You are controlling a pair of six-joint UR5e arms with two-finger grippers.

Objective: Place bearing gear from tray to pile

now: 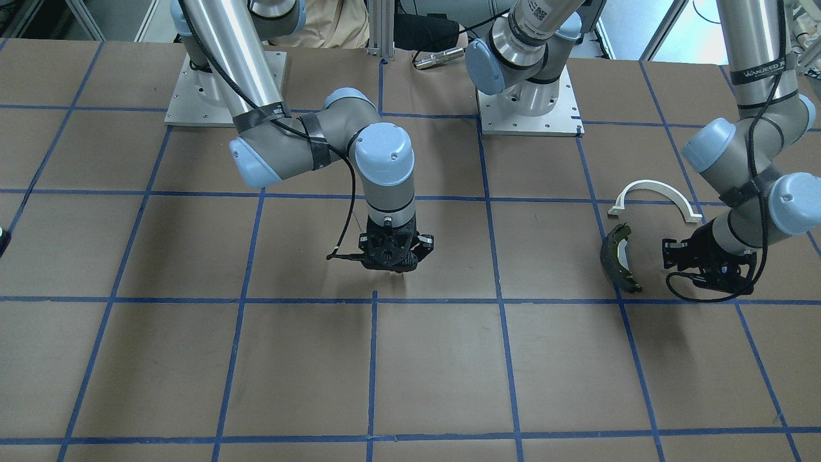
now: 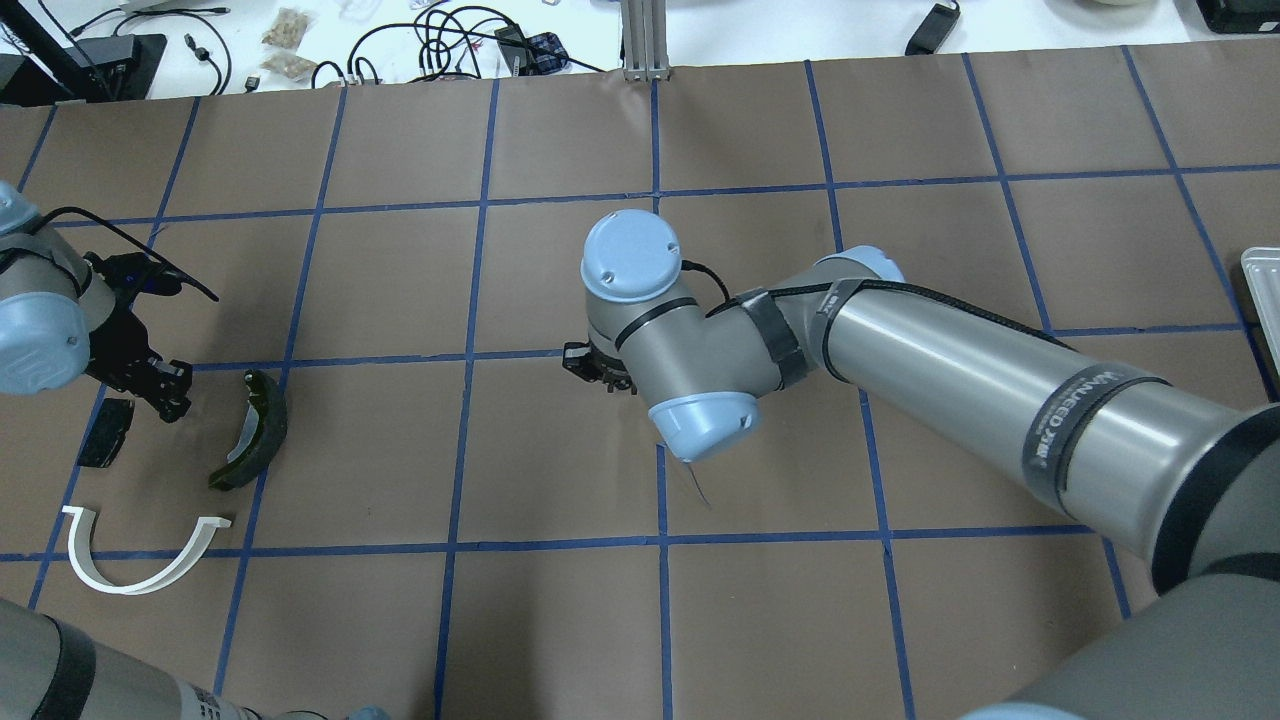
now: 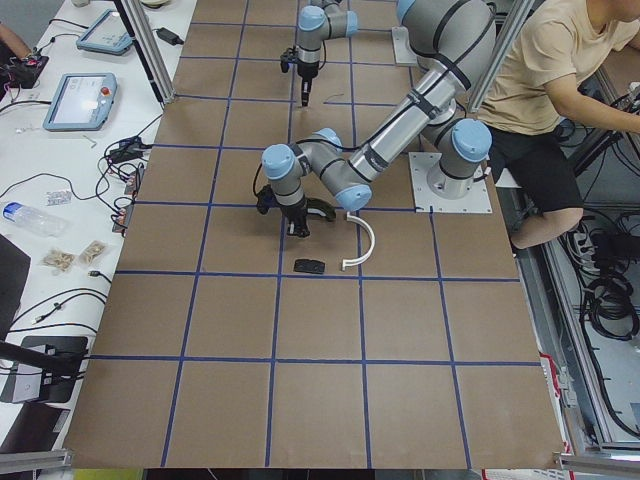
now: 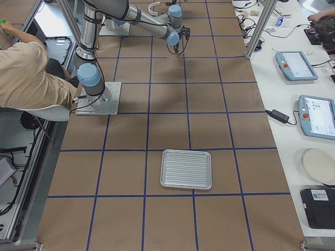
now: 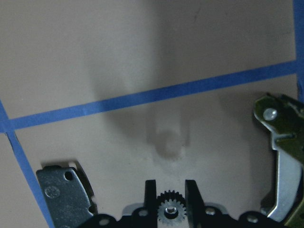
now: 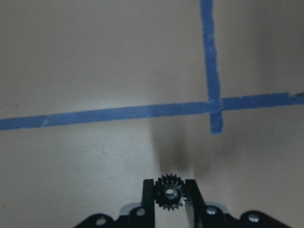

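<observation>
Gear (image 5: 170, 207) sits pinched between the narrowed fingers of our left gripper (image 5: 171, 189), low over the pile (image 2: 255, 430), between the black pad (image 5: 61, 187) and the curved dark part (image 5: 285, 156), seemingly ready for release. Our right gripper (image 6: 169, 184), mid-table and well apart from the tray (image 4: 186, 169), clamps a second gear (image 6: 169, 192).

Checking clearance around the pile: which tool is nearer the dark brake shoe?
Left. The left tool hangs just beside the brake shoe, on its concave side; the right tool is mid-table, well away from it.
</observation>
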